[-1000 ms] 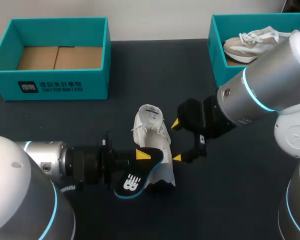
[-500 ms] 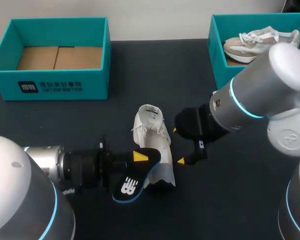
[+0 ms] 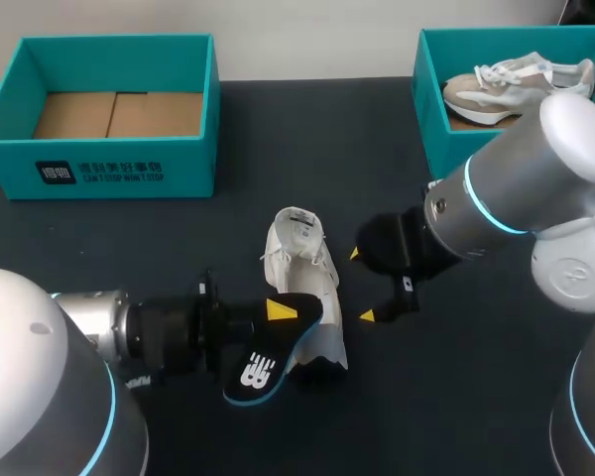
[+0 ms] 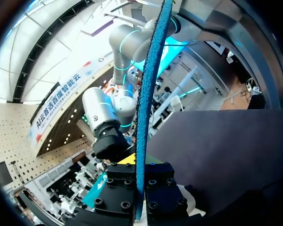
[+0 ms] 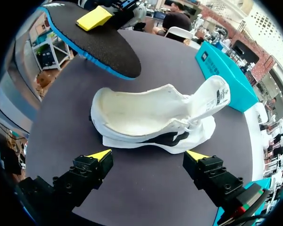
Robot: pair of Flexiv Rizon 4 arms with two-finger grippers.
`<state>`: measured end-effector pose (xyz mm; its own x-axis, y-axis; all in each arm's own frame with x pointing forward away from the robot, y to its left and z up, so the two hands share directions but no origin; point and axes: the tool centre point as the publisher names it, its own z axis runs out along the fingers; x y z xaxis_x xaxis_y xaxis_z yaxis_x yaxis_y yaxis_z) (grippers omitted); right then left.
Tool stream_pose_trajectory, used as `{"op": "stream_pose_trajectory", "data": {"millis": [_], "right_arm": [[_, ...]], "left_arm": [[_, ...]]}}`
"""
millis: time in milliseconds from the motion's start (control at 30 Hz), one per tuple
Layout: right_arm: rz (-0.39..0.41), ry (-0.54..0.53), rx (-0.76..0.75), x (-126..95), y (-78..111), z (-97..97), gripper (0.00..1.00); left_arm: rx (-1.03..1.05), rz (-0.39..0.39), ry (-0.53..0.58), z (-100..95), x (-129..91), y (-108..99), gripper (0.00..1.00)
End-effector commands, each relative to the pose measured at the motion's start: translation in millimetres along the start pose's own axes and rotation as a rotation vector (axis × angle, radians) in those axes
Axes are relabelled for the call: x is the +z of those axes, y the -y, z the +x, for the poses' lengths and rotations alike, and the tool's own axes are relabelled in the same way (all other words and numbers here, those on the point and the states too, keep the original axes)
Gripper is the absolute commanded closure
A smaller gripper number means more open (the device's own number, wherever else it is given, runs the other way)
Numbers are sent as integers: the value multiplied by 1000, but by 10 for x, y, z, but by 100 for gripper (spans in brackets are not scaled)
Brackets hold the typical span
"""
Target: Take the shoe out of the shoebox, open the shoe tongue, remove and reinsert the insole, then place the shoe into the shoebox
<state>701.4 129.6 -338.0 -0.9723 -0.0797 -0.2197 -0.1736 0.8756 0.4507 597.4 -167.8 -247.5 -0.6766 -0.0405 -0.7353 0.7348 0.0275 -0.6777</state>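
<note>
A white shoe (image 3: 299,260) lies on the dark table, its tongue pulled up and its inside empty (image 5: 146,117). My left gripper (image 3: 276,317) is shut on the black insole (image 3: 270,353) with a blue rim, holding it just over the shoe's heel end. In the left wrist view the insole (image 4: 149,89) stands edge-on between the fingers of that gripper (image 4: 140,175). My right gripper (image 3: 363,286) is open just right of the shoe. In its own view the right gripper (image 5: 150,155) faces the shoe's side, with the insole (image 5: 92,42) hanging beyond the shoe.
An empty teal shoebox (image 3: 15,149) with a cardboard floor stands at the back left. A second teal box (image 3: 426,109) at the back right holds a beige shoe (image 3: 511,79). Bare table (image 3: 178,238) lies between the boxes and the shoe.
My right arm has shifted slightly, its open gripper staying beside the shoe. The left gripper with the insole has stayed almost still.
</note>
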Motion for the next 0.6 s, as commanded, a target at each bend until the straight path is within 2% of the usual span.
{"op": "stream_pose_trajectory", "data": {"millis": [33,367,600], "right_arm": [[-10,-8,-5,9,41,8,0],[-21,-4,-6,28,35,6,0],[-21,-4,-6,28,35,6,0]], "left_arm": [[-3,7,-1,3,134,-82,100],[-13,18,-13,5,272,-222,100],[-31,13,-21,77,360,-368,100]]}}
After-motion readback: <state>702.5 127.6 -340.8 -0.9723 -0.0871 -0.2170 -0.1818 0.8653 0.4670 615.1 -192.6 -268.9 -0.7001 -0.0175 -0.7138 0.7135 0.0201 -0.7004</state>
